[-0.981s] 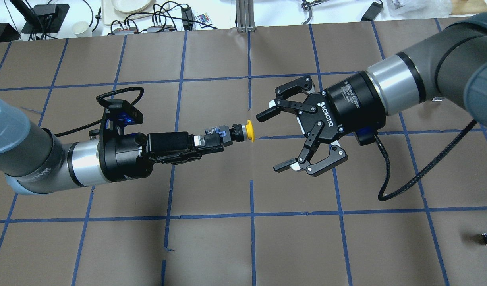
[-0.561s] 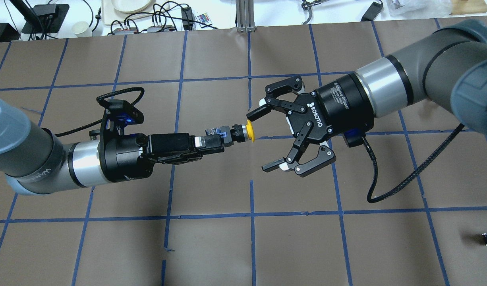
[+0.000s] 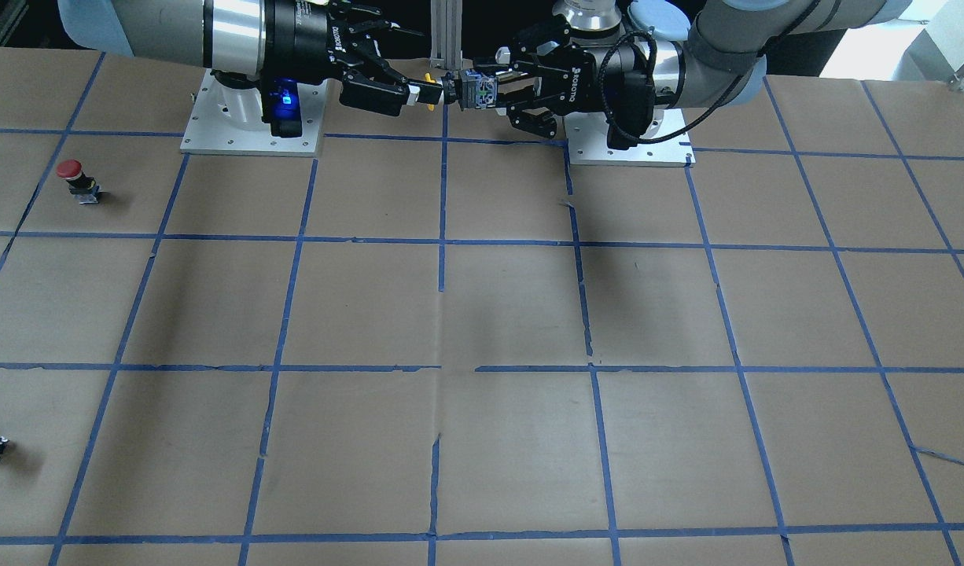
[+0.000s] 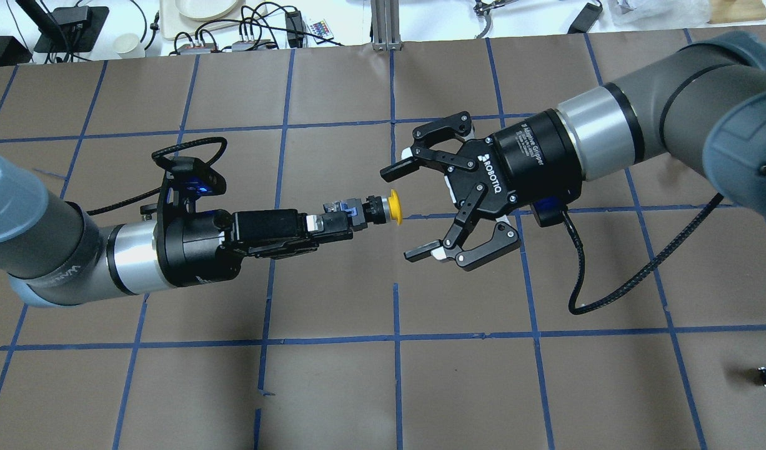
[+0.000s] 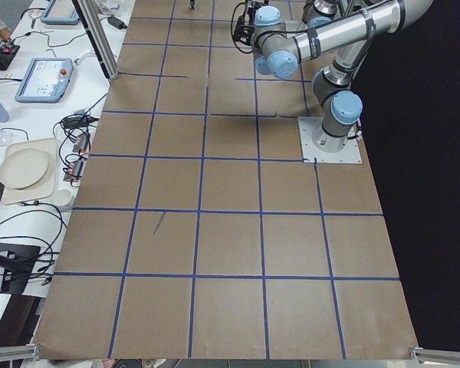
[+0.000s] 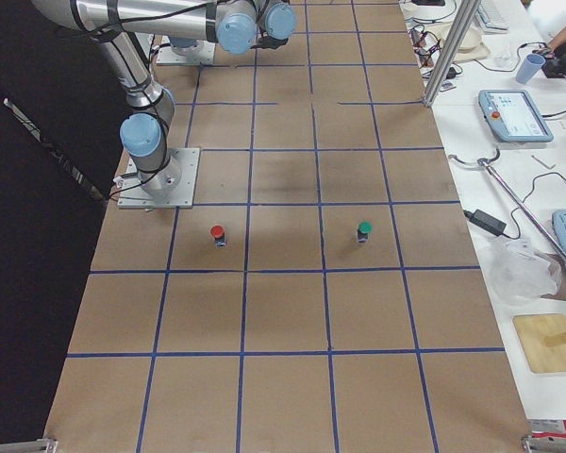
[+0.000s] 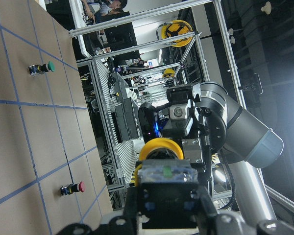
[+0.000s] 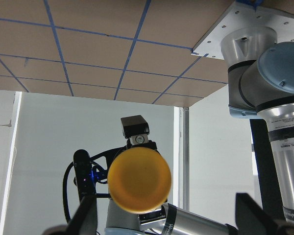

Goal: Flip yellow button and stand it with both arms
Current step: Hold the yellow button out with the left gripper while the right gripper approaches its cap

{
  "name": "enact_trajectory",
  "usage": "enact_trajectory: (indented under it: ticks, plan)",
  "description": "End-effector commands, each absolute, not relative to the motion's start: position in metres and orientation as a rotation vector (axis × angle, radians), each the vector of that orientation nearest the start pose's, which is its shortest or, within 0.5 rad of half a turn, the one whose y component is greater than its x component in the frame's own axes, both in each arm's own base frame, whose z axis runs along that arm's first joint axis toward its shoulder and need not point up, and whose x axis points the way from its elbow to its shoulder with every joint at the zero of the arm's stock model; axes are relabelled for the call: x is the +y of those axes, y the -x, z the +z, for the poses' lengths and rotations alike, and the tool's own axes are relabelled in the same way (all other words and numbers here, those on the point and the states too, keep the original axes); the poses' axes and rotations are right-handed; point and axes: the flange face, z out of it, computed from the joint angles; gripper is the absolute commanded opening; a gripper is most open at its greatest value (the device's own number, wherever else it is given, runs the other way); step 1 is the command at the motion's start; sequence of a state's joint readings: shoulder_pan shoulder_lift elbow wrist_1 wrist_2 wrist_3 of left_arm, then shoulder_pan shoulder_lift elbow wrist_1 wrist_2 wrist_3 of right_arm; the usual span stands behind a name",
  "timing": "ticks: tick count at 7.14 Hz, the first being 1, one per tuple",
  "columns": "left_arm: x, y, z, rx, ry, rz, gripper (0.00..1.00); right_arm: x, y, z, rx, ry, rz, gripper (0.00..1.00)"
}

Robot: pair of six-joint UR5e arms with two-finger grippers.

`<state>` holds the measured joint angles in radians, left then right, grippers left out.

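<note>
The left pincer (image 4: 339, 222) clamps the yellow mushroom-capped push-button (image 4: 393, 206) aloft, midway between side edges of the counter (image 4: 333, 387); the right pincer (image 4: 398, 213) gapes wide, facing it.

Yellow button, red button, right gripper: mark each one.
yellow button (image 4: 393, 206), overhead exterior view, yellow cap.
red button (image 3: 69, 167), exterior front-facing view, red cap.
right gripper (image 4: 402, 212), overhead exterior view, midway between open jaws.
</note>
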<state>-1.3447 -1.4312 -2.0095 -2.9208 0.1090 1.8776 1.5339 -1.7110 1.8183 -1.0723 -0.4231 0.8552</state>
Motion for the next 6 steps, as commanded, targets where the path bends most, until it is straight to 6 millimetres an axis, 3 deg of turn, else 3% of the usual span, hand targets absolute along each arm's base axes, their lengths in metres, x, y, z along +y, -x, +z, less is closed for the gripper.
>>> enact_trajectory:
  ticks: [1,3,4,5,6]
  plan:
    - [-0.342,0.159,0.369,-1.566,0.087,0.273,0.14,-0.395,-0.210,0.444,1.672,-1.258,1.117,0.99]
    - [-0.342,0.159,0.369,-1.566,0.087,0.273,0.14,-0.393,-0.210,0.430,1.659,-1.271,1.143,0.99]
    - [-0.341,0.160,0.369,-1.566,0.087,0.271,0.14,-0.390,-0.210,0.432,1.664,-1.273,1.141,0.97]
    - [-0.341,0.160,0.370,-1.566,0.088,0.272,0.14,-0.389,-0.210,0.432,1.666,-1.275,1.142,0.93]
    - [-0.341,0.160,0.370,-1.566,0.088,0.272,0.14,-0.389,-0.210,0.433,1.668,-1.268,1.138,0.79]
